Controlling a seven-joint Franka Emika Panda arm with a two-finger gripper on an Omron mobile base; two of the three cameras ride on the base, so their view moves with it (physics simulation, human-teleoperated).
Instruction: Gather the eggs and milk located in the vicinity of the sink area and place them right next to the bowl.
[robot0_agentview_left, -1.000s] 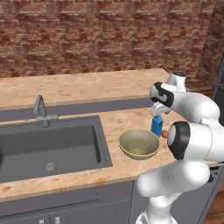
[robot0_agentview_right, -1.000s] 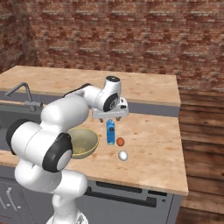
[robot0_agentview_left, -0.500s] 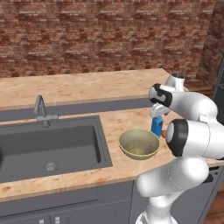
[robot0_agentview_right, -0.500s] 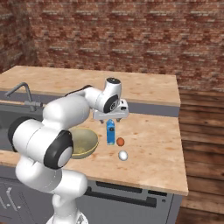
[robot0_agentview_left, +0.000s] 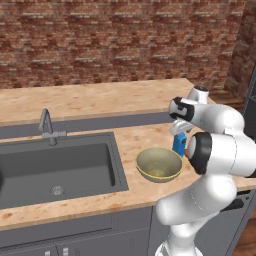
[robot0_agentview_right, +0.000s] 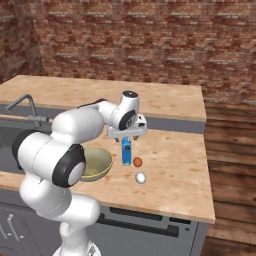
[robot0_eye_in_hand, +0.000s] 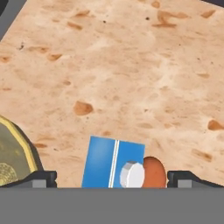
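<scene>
Hovering just above the milk carton (robot0_agentview_right: 126, 150), my gripper (robot0_agentview_right: 127, 133) has its jaws spread wide, grasping nothing. I see the blue carton upright on the wooden counter (robot0_agentview_right: 175, 165), just right of the olive bowl (robot0_agentview_right: 95, 162). A small orange-brown egg (robot0_agentview_right: 137, 161) sits beside the carton, and the white egg (robot0_agentview_right: 140, 177) lies near it toward the counter's front edge.
</scene>
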